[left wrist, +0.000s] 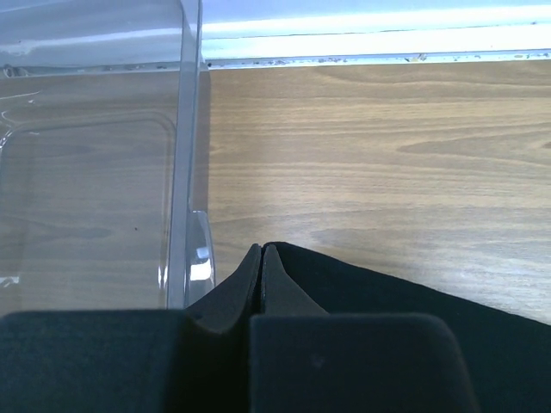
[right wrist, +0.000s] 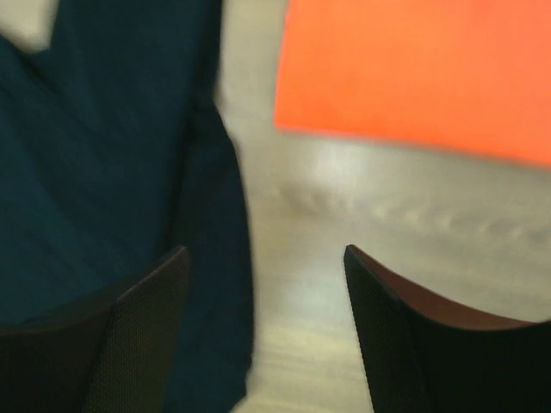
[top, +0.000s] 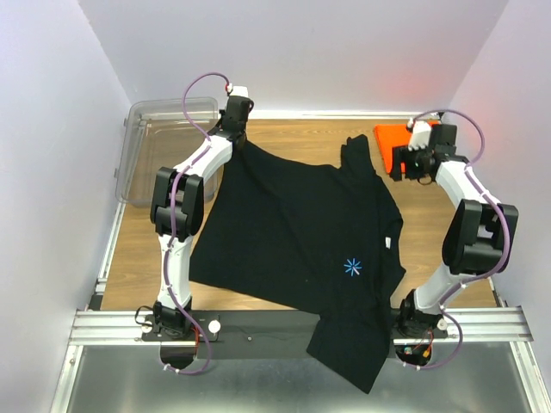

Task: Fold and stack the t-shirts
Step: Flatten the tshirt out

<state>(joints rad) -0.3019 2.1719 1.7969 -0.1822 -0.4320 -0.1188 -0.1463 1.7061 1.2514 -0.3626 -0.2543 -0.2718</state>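
Black t-shirt [top: 293, 232] spread over the middle of the tabletop [top: 284, 133], blue starburst logo [top: 352, 267] facing up toward the near right, one part draped over the near edge and across the metal rail [top: 112, 325] there

Far-left corner of that cloth drawn out toward the clear plastic bin [top: 142, 155] at the far left corner of the tabletop, just beside the bin's wall and not inside it

Left gripper [top: 234, 129] at that drawn-out corner, fingers [left wrist: 274, 275] pressed tight together, black cloth running out from under the tips toward the right; clamped on the black t-shirt

Orange t-shirt [top: 392, 136] lying flat at the far right corner, partly hidden behind the right arm, apart from the black one with bare wood between

Right gripper [top: 411, 163] spread wide and empty over that bare strip, black cloth beside one finger [right wrist: 129, 335] and orange cloth beyond the other; blurred in the wrist view, so contact with the wood not clear
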